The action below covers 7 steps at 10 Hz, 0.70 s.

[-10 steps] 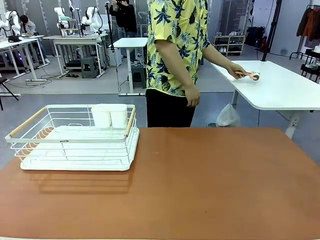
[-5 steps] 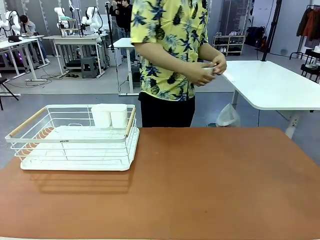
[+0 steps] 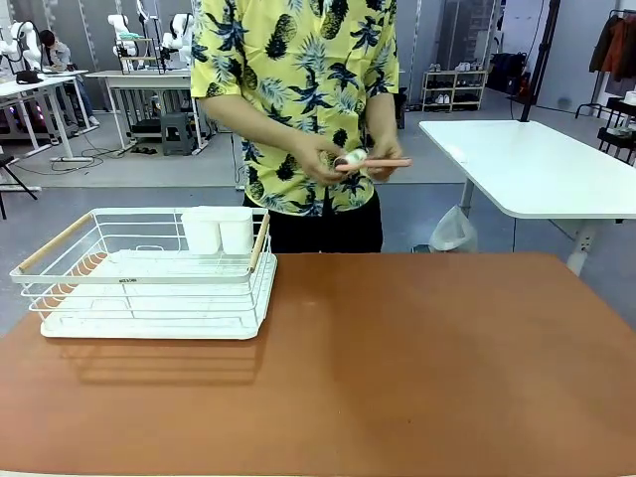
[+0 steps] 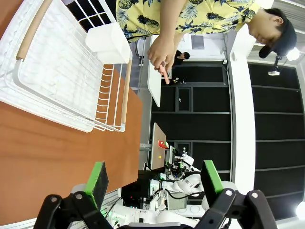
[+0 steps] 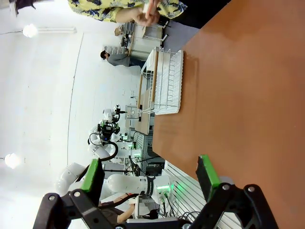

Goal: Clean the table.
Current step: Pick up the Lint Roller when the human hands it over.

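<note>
Reddish-brown table (image 3: 427,358), white wire dish rack (image 3: 149,281) on its left part

Front camera sits at the near edge of the bench (image 3: 447,358), facing across it to the person (image 3: 298,79). Both wrist cameras — rolled sideways, raised off the bench — share the rack (image 4: 62,71) and person.

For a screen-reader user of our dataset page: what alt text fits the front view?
A person at the far side of the reddish-brown table holds a small pink-handled roller in both hands. A white wire dish rack stands on the table's left part.
</note>
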### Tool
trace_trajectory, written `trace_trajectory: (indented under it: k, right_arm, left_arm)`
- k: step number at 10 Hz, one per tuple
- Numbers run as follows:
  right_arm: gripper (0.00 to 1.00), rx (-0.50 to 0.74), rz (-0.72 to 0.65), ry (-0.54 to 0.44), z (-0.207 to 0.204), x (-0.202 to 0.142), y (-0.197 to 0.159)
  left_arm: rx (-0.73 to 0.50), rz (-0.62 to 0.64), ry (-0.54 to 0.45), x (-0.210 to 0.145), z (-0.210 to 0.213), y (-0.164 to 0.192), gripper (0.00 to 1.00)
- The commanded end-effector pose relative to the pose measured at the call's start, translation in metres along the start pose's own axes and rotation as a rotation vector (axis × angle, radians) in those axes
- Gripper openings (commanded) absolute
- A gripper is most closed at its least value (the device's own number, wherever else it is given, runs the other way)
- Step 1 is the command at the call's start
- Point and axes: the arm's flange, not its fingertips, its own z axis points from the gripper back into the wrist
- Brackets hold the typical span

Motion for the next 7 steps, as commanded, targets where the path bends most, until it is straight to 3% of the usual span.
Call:
trace_trajectory:
  k: [1, 7]
  right_arm:
    - [1.00, 0.012, 0.012, -0.005, 0.0002, 0.0015, 0.0017]
    - [1.00, 0.012, 0.012, -0.005, 0.0002, 0.0015, 0.0017]
  left_arm:
    - [-0.006, -0.006, 0.007, -0.0015, 0.0032, 0.0003, 1.00]
    - [-0.006, -0.006, 0.007, -0.0015, 0.0032, 0.0003, 1.00]
